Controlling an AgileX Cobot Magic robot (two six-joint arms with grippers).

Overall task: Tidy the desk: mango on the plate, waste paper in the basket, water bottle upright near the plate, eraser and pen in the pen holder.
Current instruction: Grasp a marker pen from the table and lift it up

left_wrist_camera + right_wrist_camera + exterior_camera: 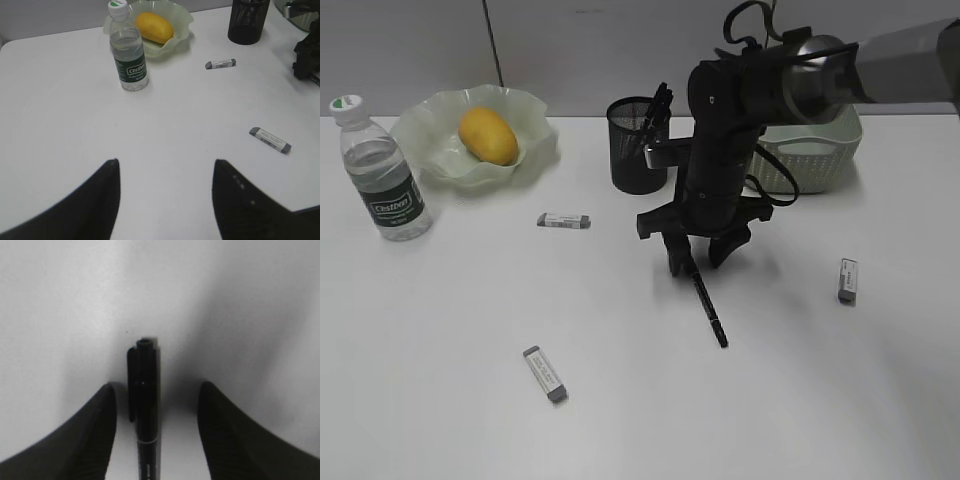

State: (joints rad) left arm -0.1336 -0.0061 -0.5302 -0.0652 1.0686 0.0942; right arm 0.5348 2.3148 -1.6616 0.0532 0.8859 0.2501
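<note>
A black pen lies on the white desk. My right gripper is open and straddles the pen's upper end; in the right wrist view the pen lies between the jaws, nearer the left one. My left gripper is open and empty above bare desk. The mango sits in the green plate. The water bottle stands upright left of the plate. Three erasers lie loose: one near the plate, one at the front, one at the right. The waste paper is not visible.
The black mesh pen holder stands behind my right arm with dark items in it. The pale green basket is at the back right, partly hidden by the arm. The left wrist view also shows the bottle and two erasers.
</note>
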